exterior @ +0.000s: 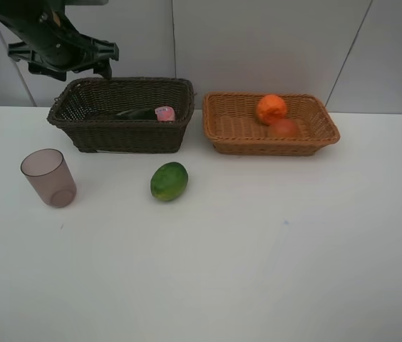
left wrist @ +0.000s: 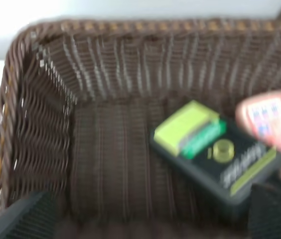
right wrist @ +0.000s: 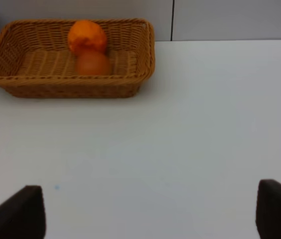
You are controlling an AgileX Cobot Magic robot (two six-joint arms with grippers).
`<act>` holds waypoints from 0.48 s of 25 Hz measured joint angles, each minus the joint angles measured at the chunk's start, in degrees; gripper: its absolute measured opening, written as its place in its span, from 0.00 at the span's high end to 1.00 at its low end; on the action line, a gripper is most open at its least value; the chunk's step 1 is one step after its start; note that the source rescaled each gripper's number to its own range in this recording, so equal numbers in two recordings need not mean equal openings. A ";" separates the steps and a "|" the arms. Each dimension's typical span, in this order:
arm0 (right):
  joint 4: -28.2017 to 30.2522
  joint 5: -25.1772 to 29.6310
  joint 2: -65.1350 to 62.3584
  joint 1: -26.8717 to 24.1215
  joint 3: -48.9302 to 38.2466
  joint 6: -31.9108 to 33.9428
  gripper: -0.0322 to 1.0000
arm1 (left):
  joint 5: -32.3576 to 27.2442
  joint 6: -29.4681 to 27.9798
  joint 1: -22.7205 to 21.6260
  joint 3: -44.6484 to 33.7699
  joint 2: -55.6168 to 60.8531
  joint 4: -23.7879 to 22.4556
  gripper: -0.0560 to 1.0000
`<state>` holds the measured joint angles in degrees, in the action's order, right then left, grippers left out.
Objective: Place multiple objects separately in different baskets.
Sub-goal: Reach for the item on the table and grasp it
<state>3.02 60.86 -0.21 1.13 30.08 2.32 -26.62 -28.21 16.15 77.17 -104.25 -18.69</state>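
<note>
Bottle [left wrist: 215, 154], flat and blackish-green, lying label-up on the floor of the dark basket [exterior: 120, 135], long axis roughly along the basket's length; which way the cap points cannot be told. Pink bottle [exterior: 165, 113] just beside its end nearer the tan basket [exterior: 229, 128], which holds the orange [exterior: 271, 108] touching the red-orange fruit [exterior: 284, 128]. Left jaws spread wide above the dark basket, empty. Right jaws spread, empty, over the counter [exterior: 258, 249]. Green fruit [exterior: 169, 181], long axis slanted, and upright cup [exterior: 48, 177] on the counter.

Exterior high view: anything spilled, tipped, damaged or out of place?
Nothing spilled or damaged. The translucent mauve cup stands upright and the green oval fruit sits on the white table, both unsorted. The blackish-green flat bottle lies flat in the dark brown wicker basket.
</note>
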 joint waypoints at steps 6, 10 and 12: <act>0.00 0.00 0.00 0.00 0.00 0.00 0.12 | -13.50 8.42 3.50 0.00 4.41 3.68 0.00; 0.00 0.00 0.00 0.00 0.00 0.00 0.12 | -17.62 9.47 5.44 -0.86 8.19 4.51 0.00; 0.00 0.00 0.00 0.00 0.00 0.00 0.12 | -18.10 9.52 6.17 -2.69 10.63 4.59 0.00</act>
<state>3.02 60.86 -0.21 1.13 30.08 2.32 -44.71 -18.69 22.33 74.48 -93.62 -14.11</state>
